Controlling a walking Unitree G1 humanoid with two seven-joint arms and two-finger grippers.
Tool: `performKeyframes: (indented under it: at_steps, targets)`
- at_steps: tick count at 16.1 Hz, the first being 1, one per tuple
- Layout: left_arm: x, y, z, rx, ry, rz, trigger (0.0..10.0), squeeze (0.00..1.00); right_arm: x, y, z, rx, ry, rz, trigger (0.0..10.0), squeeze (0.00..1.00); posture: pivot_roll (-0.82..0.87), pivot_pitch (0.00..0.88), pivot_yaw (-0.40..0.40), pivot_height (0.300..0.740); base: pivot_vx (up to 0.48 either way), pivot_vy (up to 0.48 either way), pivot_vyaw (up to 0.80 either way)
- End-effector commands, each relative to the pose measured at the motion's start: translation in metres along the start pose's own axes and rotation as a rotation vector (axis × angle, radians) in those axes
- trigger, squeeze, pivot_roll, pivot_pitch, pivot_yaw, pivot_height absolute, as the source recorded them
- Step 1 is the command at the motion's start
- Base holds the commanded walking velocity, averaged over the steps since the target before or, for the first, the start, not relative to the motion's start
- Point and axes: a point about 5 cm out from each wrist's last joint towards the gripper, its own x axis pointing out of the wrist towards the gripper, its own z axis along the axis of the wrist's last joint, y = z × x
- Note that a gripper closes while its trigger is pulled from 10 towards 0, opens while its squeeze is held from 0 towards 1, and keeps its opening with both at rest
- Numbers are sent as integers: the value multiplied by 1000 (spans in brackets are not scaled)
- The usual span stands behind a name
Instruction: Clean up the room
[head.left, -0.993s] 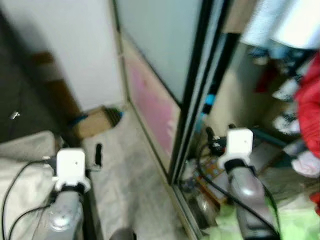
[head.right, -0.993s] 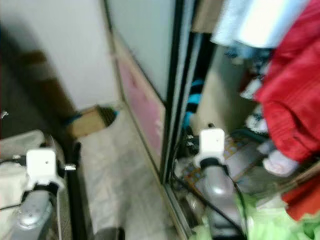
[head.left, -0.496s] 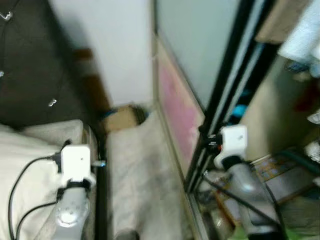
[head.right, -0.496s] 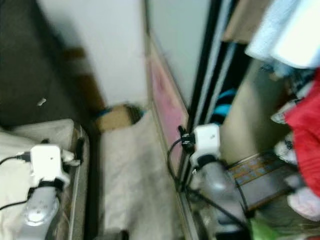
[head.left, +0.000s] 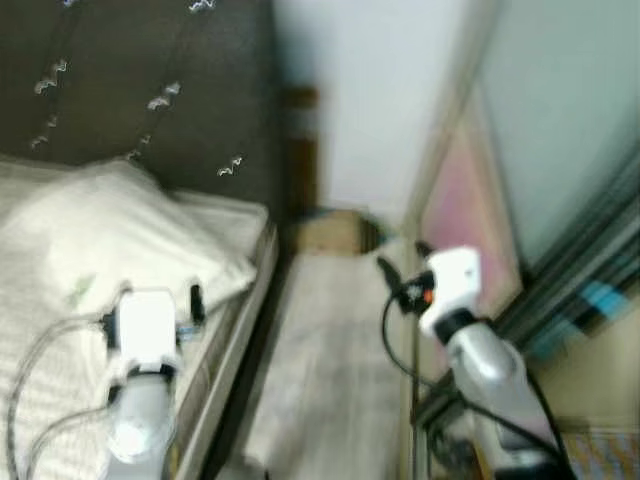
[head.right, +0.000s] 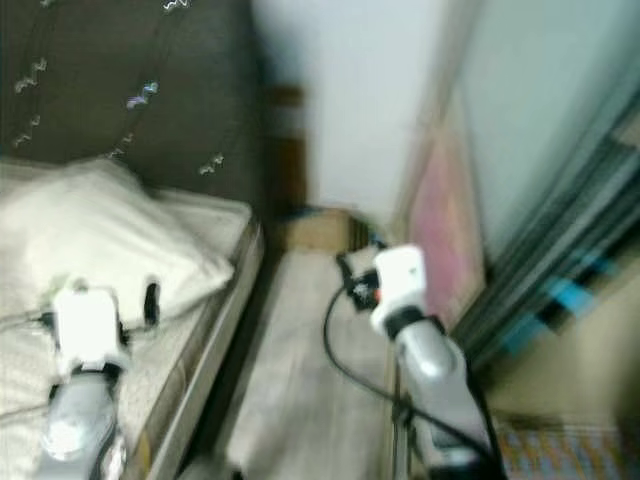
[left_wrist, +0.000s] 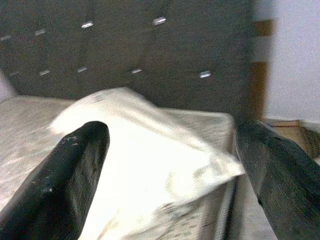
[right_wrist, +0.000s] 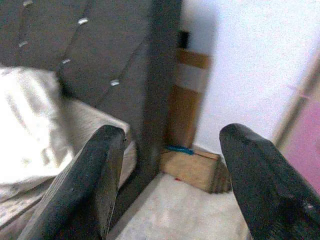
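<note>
A white pillow (head.left: 110, 235) lies on the bed (head.left: 60, 400) against a dark tufted headboard (head.left: 150, 90). My left gripper (left_wrist: 172, 132) hovers over the bed's near edge, open and empty, pointing at the pillow (left_wrist: 140, 150). My right gripper (right_wrist: 174, 132) is open too, held above the narrow aisle. It points at a cardboard box (right_wrist: 192, 170) on the floor by the wall. In the left eye view the left gripper (head.left: 194, 302) is low on the left and the right gripper (head.left: 398, 276) is at centre right.
A pale strip of floor (head.left: 330, 370) runs between the bed and a sliding wardrobe door (head.left: 540, 170) on the right. The cardboard box (head.left: 335, 232) closes the aisle's far end under a white wall (head.left: 370, 90). The views are blurred.
The camera has swung to the left: the open wardrobe with clothes has left the view, while the bed, pillow and headboard have come in. The left arm about keeps its pose; the right gripper has turned and moved a little.
</note>
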Motion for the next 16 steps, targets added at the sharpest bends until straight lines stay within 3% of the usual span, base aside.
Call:
performKeyframes:
  at_steps: [1,3,12,16]
  targets:
    - [2,-3,4,-7,-13,-3,10000,0,-2,-7,0,-9,-1,-26,10000,0,21,2,-50,740,0,0,800]
    - [1,-10,9,-32,-47,-56,10000,0,0,-5,4,0,-17,-30,10000,0,21,5,-51,740,0,0,800]
    - [0,-9,17,3,-115,-83,10000,0,3,-4,6,6,-34,-37,10000,0,30,19,-52,740,0,0,797]
    - [-1,-19,17,-34,-105,-132,10000,0,3,-5,7,10,-38,-44,10000,0,25,22,-47,740,0,0,794]
